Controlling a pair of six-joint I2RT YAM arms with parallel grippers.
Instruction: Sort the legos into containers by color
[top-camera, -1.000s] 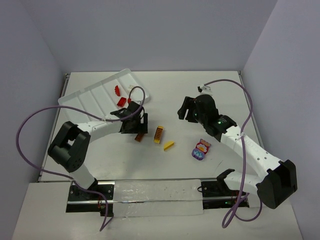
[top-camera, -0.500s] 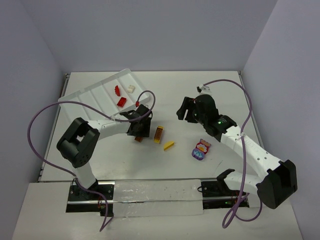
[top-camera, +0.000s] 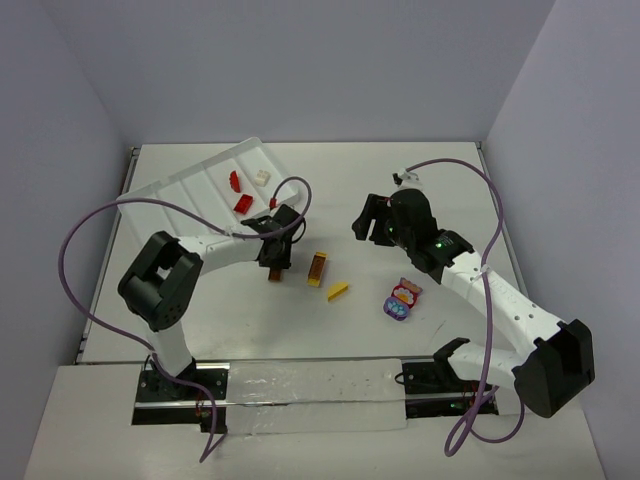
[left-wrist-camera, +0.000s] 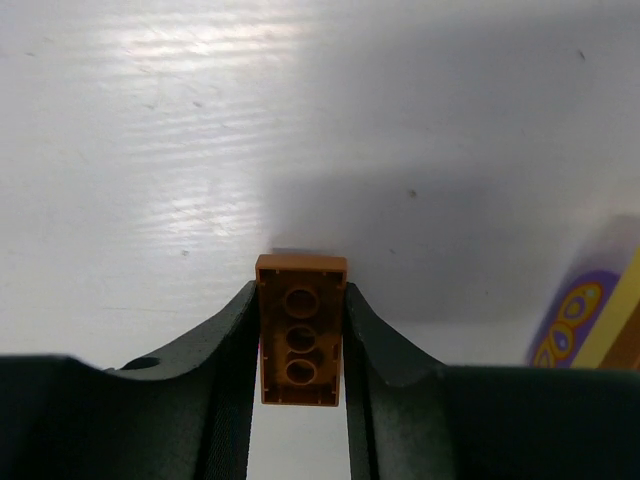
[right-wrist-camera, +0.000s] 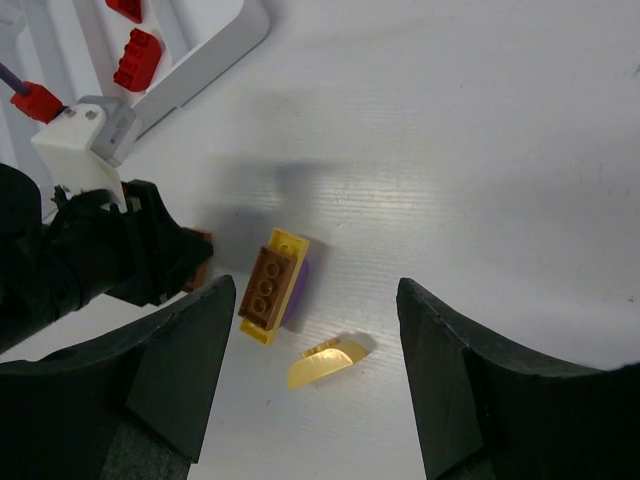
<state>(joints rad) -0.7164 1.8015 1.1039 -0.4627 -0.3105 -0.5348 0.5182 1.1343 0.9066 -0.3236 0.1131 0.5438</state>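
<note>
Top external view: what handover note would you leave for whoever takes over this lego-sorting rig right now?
Left end effector: shut on a brown brick, near the tray.
Right end effector: open, empty, above the table.
Done: two red bricks and a white brick are in the tray.
Left to do: place the held brown brick, then sort the yellow-and-brown stack, the yellow slope piece and the purple-pink cluster, all loose on the table.

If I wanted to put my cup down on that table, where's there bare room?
Bare table lies at the far edge, between the tray and the right gripper, and along the near edge. The middle is crowded: left gripper, brown brick, yellow wedge.
</note>
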